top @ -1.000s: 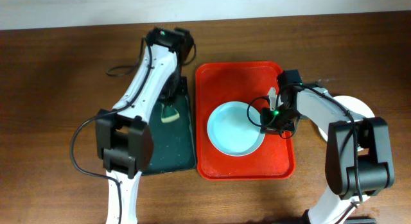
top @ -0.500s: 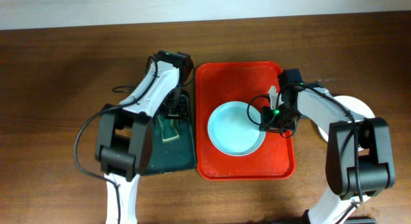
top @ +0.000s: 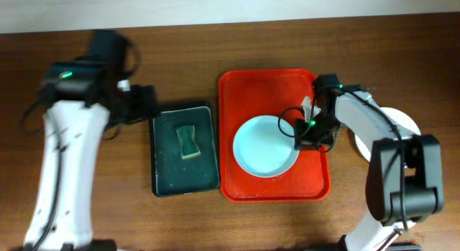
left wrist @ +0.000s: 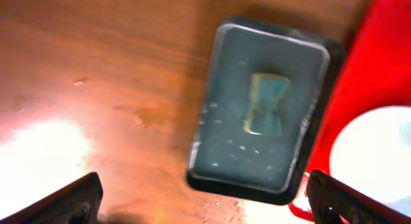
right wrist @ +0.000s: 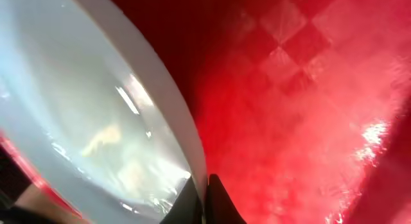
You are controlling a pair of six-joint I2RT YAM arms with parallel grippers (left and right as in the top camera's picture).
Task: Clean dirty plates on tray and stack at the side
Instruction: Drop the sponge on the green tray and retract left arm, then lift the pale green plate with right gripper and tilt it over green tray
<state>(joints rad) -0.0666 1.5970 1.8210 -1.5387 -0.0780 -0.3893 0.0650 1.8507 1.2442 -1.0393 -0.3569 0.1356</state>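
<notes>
Just one plate (top: 264, 147) on the tray (top: 244, 85).

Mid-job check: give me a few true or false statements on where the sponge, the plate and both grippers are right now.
1. The sponge lies in the black tray. True.
2. The left gripper holds the sponge. False: it is open and empty.
3. The mint plate sits in the red tray. True.
4. The right gripper hangs over the black tray. False: it is at the mint plate's right rim.
</notes>
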